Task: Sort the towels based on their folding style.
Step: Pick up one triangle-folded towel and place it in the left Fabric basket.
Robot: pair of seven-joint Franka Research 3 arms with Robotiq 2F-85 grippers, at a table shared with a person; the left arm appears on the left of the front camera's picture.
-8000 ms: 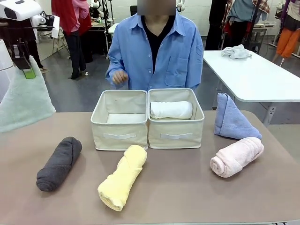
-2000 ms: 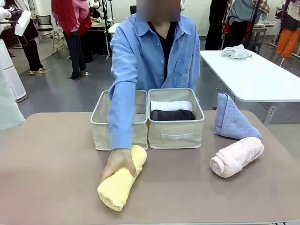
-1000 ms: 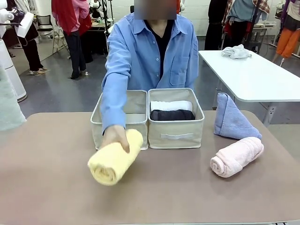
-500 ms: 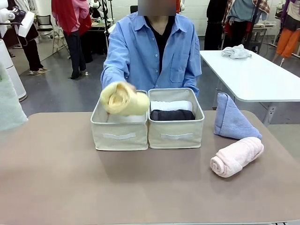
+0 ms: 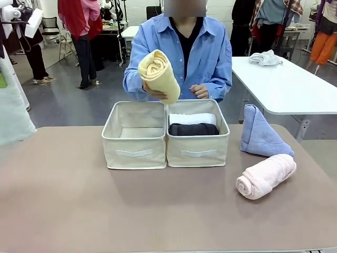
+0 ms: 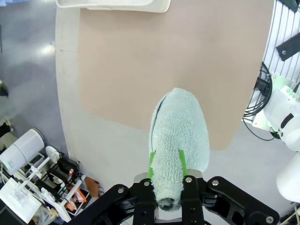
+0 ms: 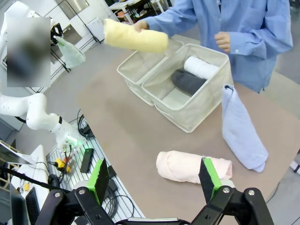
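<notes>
A person's hand holds the yellow roll (image 5: 159, 74) in the air over the two beige bins. The right bin (image 5: 198, 150) contains the white roll (image 5: 192, 118) and the dark grey roll (image 5: 193, 129). The blue cone (image 5: 260, 134) and the pink roll (image 5: 266, 175) lie on the table at the right. My left gripper (image 6: 165, 164) is shut on the pale grey-green cone (image 6: 180, 136), held above the table's left edge (image 5: 13, 116). High over the near right side, my right gripper (image 7: 153, 180) stands open and empty, just short of the pink roll (image 7: 192, 166).
The left bin (image 5: 134, 153) holds no towel that I can see. A bare brown tabletop (image 5: 131, 211) spreads in front of the bins. A white table (image 5: 284, 84) with a white rag (image 5: 265, 58) stands behind at the right. The person's other hand (image 5: 199, 91) rests behind the bins.
The person picked the yellow roll off the table and raised it above the bins. Earlier the dark grey roll went into the right bin. My left arm has moved a little; my right arm has stayed still.
</notes>
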